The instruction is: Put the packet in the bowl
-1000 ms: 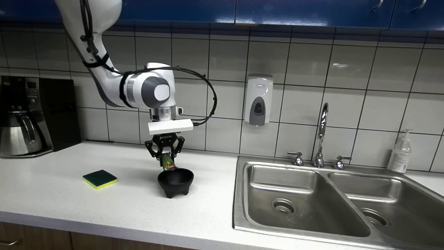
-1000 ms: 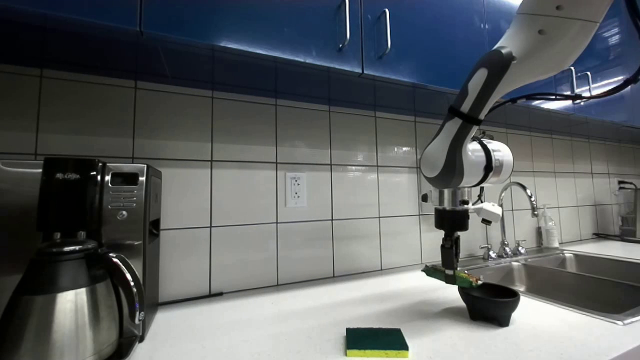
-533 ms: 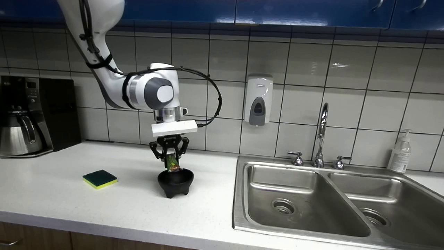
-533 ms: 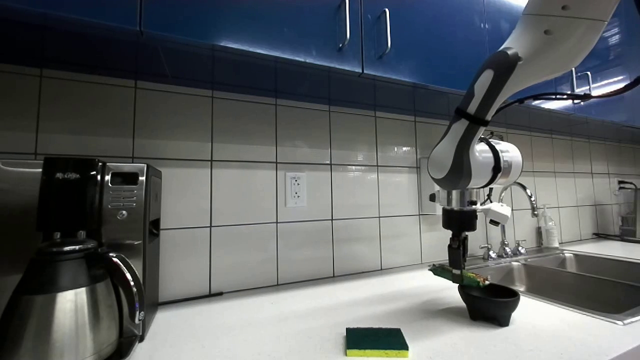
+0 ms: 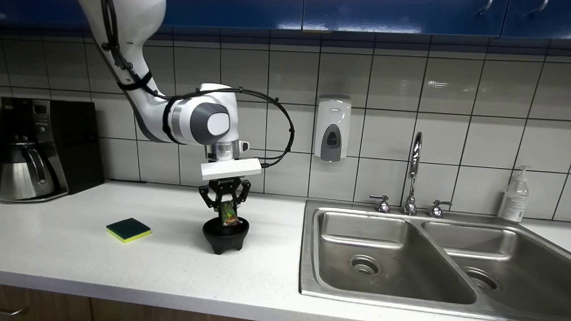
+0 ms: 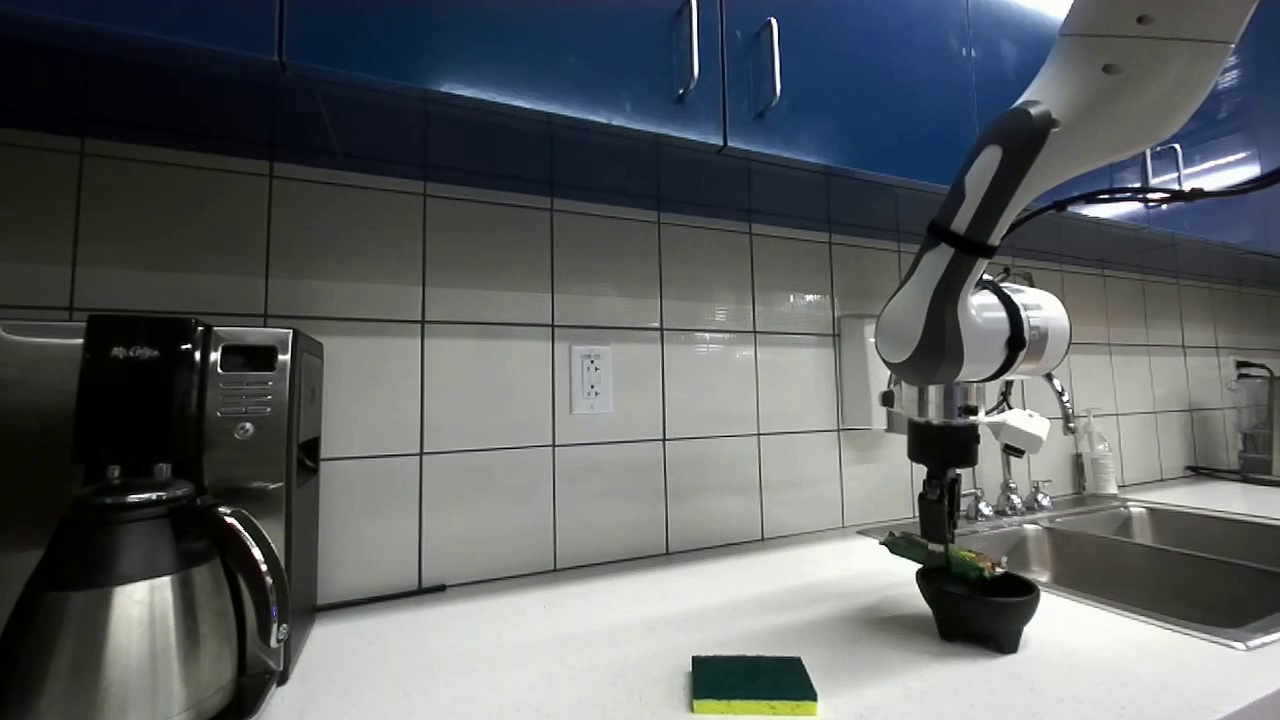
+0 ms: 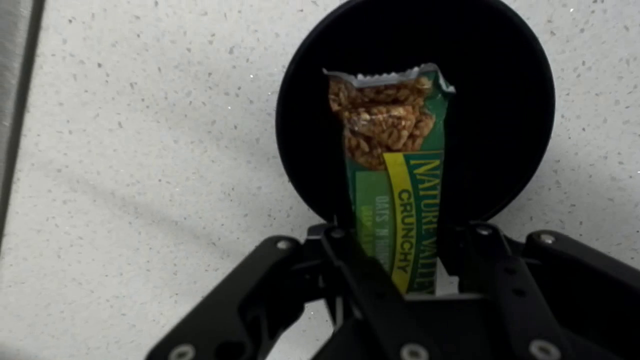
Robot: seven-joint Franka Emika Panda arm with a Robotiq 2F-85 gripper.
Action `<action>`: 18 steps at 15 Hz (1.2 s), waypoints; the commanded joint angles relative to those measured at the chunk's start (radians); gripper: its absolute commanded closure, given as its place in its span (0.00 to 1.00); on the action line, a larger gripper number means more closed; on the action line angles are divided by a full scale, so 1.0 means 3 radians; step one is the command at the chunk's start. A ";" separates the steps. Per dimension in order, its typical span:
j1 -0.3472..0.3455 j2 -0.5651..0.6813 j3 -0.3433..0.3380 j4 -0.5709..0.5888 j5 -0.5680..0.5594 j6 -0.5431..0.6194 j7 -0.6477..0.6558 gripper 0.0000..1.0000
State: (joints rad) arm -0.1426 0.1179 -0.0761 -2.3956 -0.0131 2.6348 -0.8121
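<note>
Tool [image 5: 228, 212] is closed on the packet [image 7: 397, 180], which is gripped by its long sides, and compared with a second ago both are shifted further across the bowl [image 5: 225, 240], as is shown in both exterior views. The packet's front end, seen barely at the rim then, is now held within the bowl's outline and tilted downward; its rear is left jutting past the rim. Whether the rim is touched cannot be told. Meanwhile bowl and sponge [image 5: 129, 229] are left undisturbed on the bench [image 5: 174, 263]. By this change the carry is judged nearly finished, though the packet is not yet released. Little more travel or lowering is probably needed first: if let go here, the packet could drop into the bowl.
</note>
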 commanded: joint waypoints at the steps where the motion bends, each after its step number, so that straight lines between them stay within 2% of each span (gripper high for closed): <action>1: -0.0050 -0.0133 0.0043 -0.0171 0.0164 0.0158 -0.0209 0.84; 6: -0.0038 -0.0139 0.0067 -0.0255 0.0233 0.0312 -0.0294 0.84; 7: -0.0035 -0.0138 0.0066 -0.0263 0.0216 0.0327 -0.0277 0.34; 8: -0.0035 -0.0141 0.0072 -0.0269 0.0224 0.0330 -0.0279 0.32; 13: 0.0002 -0.0142 0.0093 -0.0264 0.0167 0.0325 -0.0208 0.00; 18: 0.0108 -0.0211 0.0095 -0.0188 0.0018 0.0145 0.0029 0.00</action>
State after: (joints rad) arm -0.1237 0.1013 -0.0531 -2.4478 0.0246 2.7165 -0.8511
